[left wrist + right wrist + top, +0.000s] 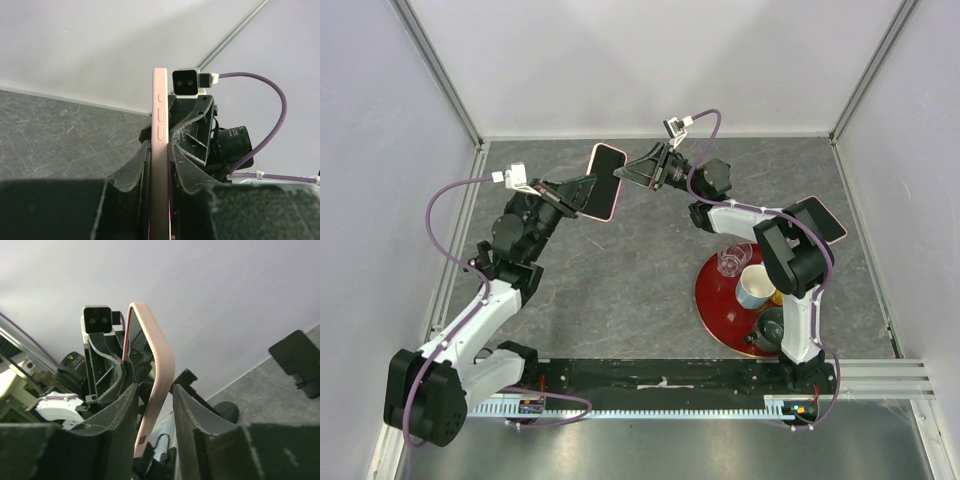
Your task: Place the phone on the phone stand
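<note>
**Left gripper** [588, 192]: raised above the counter [620, 270], fingers [132, 180] clenched flat on both faces of the phone.

**Phone** [608, 182]: held in the air at centre-left, screen facing up, clear of the counter. Pink case, dark glass front, side buttons exposed. Judged a stiff slab of moderate weight; the glass is likely slick and breakable, the case rim grippier. Best taken across the faces at mid-body, off the buttons.

**Right gripper** [638, 170]: fingers [192, 415] straddle the phone's free end. One appears to touch it; whether they are pressing it cannot be told.

**Red tray** [705, 300]: right of centre, carrying a glass [730, 262], a mug [755, 285] and a dark pot [770, 328].

**Phone stand** [820, 215]: far left, mostly hidden under the left arm, well apart from the phone.
</note>
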